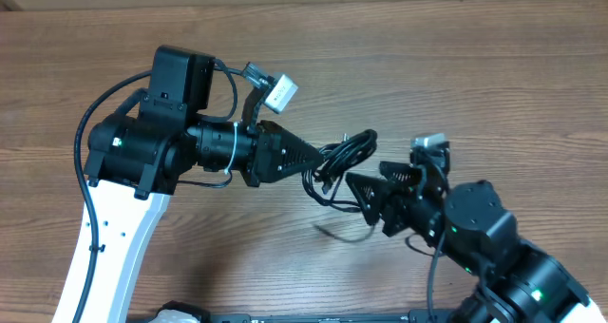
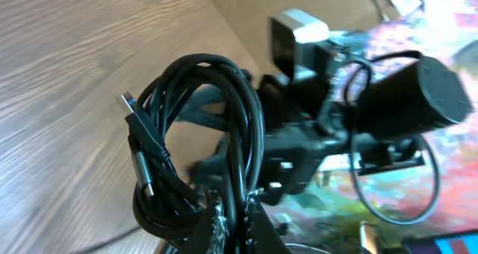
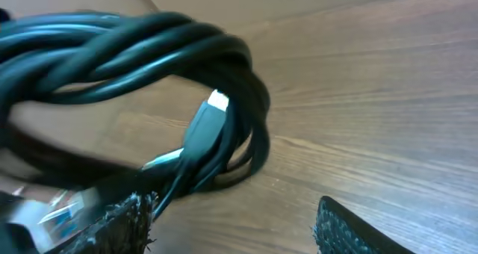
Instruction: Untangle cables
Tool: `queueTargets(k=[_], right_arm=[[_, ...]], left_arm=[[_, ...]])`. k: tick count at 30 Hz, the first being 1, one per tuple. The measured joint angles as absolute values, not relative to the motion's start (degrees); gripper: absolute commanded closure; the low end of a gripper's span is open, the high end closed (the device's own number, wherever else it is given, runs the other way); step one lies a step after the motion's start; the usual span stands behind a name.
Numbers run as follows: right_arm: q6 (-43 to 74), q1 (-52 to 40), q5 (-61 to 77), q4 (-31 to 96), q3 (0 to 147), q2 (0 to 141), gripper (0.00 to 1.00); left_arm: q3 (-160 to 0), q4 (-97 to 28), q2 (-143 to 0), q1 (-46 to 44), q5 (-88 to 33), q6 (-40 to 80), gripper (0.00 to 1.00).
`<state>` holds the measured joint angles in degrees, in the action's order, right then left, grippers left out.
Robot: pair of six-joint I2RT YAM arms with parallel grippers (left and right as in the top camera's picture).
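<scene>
Soft, even light from above fills the sharp overhead view, leaving only faint shadows on the wooden surface (image 1: 475, 57). Both wrist views are softer. There the cables (image 3: 134, 52) carry pale glossy streaks and blur near the lens, the right fingers (image 3: 347, 228) sit out of focus, and the left wrist background smears into colourful blotches.

**No legible text in any view**

No word, number, brand or sign can be read on the bench, the arms or the cables (image 3: 134, 52). A white tag (image 3: 51, 209) with bluish marks is seen at about 8 o'clock in the right wrist view, just beside the cables, but it is too blurred to be read.
</scene>
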<state>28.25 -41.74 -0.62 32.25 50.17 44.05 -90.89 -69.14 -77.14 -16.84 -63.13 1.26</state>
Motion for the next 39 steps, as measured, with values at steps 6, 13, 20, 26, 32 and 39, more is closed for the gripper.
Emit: queueTargets(k=[6,13,20,26,32,39], right_arm=[[25.1,-41.7,-2.2,23.4,50.1,49.7,0.32],[22.7,-41.8,-3.6,17.3,50.1,51.8,0.86],[22.5,-41.6,-6.5,17.9,50.0,52.2,0.96],[22.0,-41.9,-6.5,19.8,49.0,50.9,0.96],[21.8,-42.6,-4.5,19.8,49.0,47.2,0.96],[22.2,-42.0,-6.7,20.2,49.0,44.3,0.96]], left_arm=[[-90.9,-69.8,-77.1,-16.8,-64.9,1.2,0.96],[-90.9,-71.7,-77.1,-16.8,-65.8,-0.7,0.96],[-90.9,-72.6,-77.1,-16.8,-59.7,-1.7,0.96],[-91.1,-74.7,-76.9,-17.3,-41.8,4.7,0.95],[-91.2,-75.7,-76.9,-18.2,-28.8,14.4,0.71],[-91.1,-76.8,-76.9,-17.1,-18.3,19.9,0.34]])
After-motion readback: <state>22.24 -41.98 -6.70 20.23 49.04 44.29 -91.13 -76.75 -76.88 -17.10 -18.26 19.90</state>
